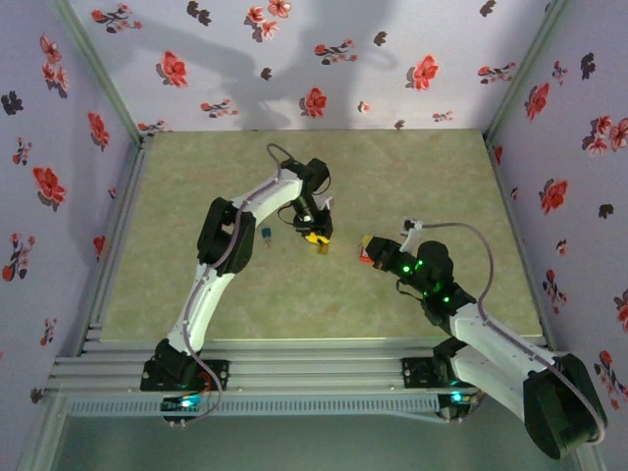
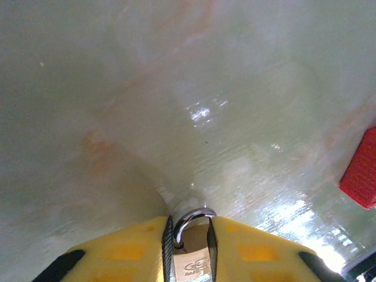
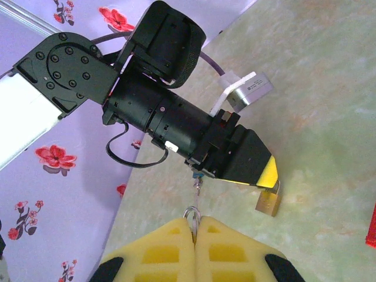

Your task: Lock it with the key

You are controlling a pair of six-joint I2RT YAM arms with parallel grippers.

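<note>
the padlock (image 2: 191, 264) is being pinched between the yellow pads of the left gripper (image 2: 189, 228), body pointing outward, low over the table (image 2: 176, 88). a key ring (image 3: 191, 212) is clamped by the right gripper (image 3: 193, 228), pads pressed together, near the padlock.

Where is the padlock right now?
In the top view, the padlock is clamped in the left gripper near the middle of the table, its body poking out past the yellow pads; the right gripper sits just to its right.
</note>
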